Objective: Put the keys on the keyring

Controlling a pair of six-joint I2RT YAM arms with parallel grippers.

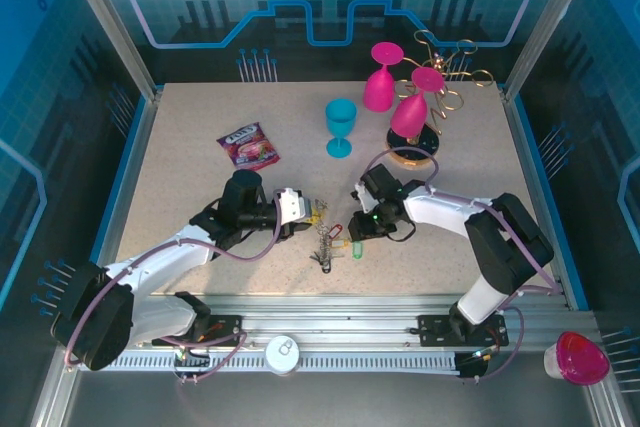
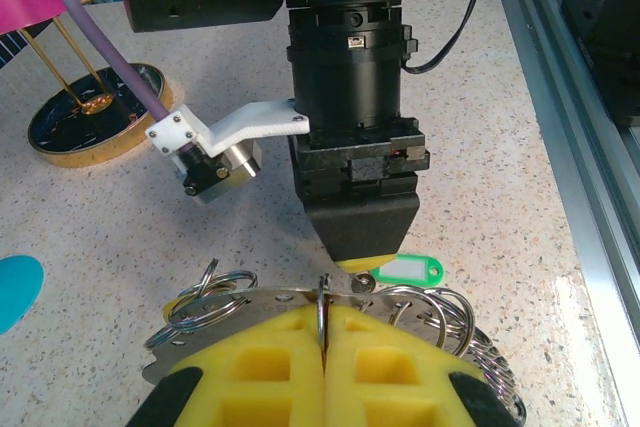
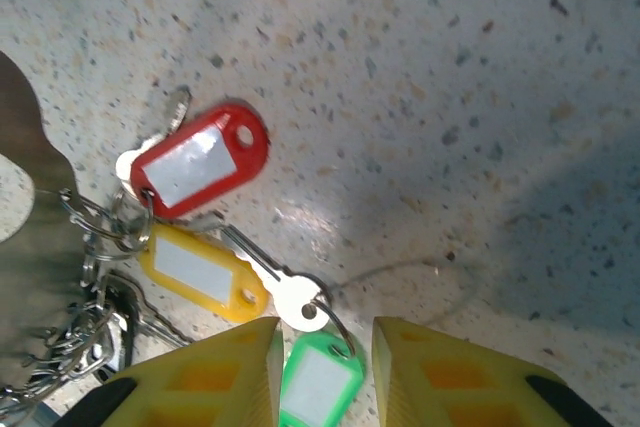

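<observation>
Low centre of the top view: keys bunched on the table, right between the two arm tips.
Left gripper: yellow fingers pressed tight together, pinching the thin wire of the keyring.
Right gripper: fingers apart, narrow gap, green tag sitting between them.
Red tag: upper left of the right wrist view, flat down.
Yellow tag: just below red, silver key touching it.
</observation>
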